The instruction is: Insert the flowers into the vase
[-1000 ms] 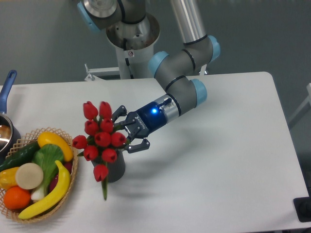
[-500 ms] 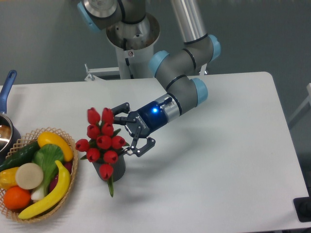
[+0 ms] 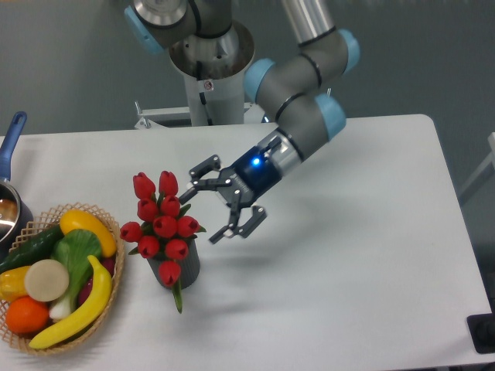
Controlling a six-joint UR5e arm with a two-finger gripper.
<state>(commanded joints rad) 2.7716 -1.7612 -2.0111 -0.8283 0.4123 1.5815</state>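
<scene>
The flowers [image 3: 161,224], a bunch of red tulip buds with green stems, stand in the vase [image 3: 182,269], a small dark grey cylinder near the table's front left. One bud and a green leaf hang down over the vase's front. My gripper [image 3: 213,202] is open, its fingers spread wide with nothing between them. It hovers just right of the bunch and slightly above it, apart from the flowers.
A wicker basket [image 3: 110,297] of fruit and vegetables sits left of the vase, close to it. A pot with a blue handle [image 3: 11,139] is at the left edge. The pale metal robot base [image 3: 210,73] stands behind the table.
My gripper opened and let go of the flowers, then drew back to the right. The bunch settled lower into the vase and stays there.
</scene>
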